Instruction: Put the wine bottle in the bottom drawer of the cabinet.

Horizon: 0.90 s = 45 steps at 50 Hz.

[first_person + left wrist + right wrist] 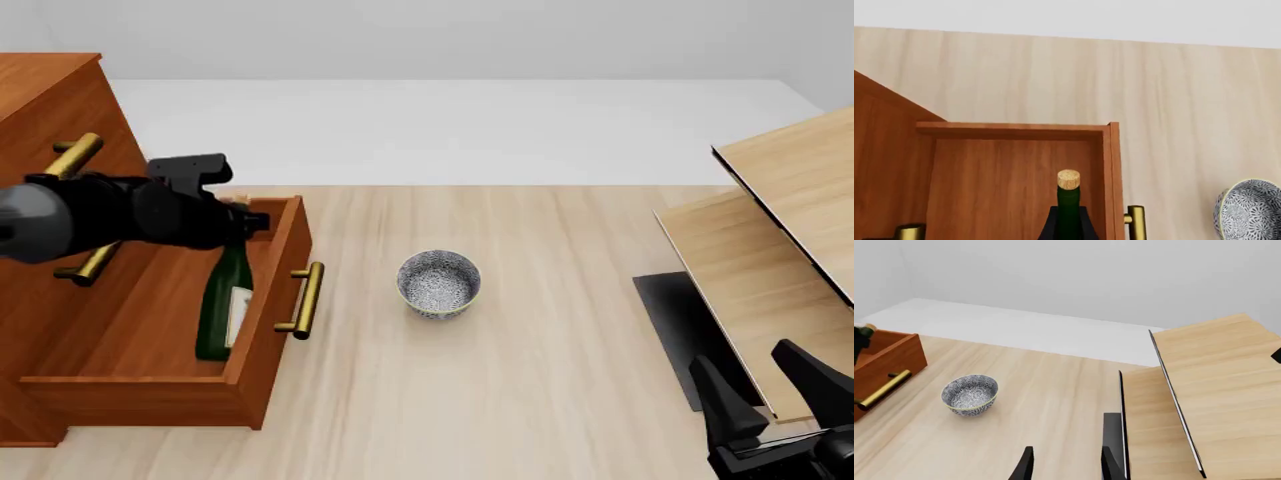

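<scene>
While the cabinet [47, 120] is occupying the far left of the scene, its bottom drawer [262, 330] is standing pulled out toward the right, with its brass bar handle [306, 299] facing the open table [534, 380]. The wine bottle [224, 300] is sitting inside that drawer, close behind the front panel, its neck pointing toward the far side and its white label showing low on the body. The left gripper [234, 222] is reaching over the drawer from the left and is clasping the bottle at the neck; in the left wrist view the dark fingers [1049, 227] are flanking the green glass just below the cork [1068, 179]. Whether the base is already resting on the drawer floor cannot be told.

As a judgement, the bottle is likely heavy for its slim neck, rigid, smooth and breakable, so a hold at the neck is giving little margin against slipping or swinging; a hold nearer the shoulder would be steadier.

Moving right, a speckled grey bowl [439, 284] is standing on the table, well apart from the drawer. At the far right, pale wooden furniture [787, 210] is standing. The right gripper [1064, 467] is idling near the right corner, jaws parted and holding nothing.
</scene>
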Motion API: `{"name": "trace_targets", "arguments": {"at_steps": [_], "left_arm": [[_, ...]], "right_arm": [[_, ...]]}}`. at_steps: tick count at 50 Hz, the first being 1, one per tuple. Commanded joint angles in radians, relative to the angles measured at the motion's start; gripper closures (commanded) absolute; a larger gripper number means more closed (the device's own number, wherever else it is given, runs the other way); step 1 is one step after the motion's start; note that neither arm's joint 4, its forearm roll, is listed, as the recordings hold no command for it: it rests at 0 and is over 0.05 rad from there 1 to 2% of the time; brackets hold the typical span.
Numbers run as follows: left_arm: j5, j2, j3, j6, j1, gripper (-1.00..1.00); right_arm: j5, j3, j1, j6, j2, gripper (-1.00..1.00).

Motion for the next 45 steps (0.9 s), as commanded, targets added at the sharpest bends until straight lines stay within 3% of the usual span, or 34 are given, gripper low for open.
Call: {"name": "trace_targets", "arguments": {"at_steps": [1, 45], "left_arm": [[0.015, 0.061, 0.06, 0.005, 0.004, 1.0], [-0.011, 0.089, 0.062, 0.003, 0.023, 1.0]], "right_arm": [[-0.004, 0.0, 0.0, 0.003, 0.003, -1.0], [-0.003, 0.0, 0.0, 0.002, 0.001, -1.0]]}}
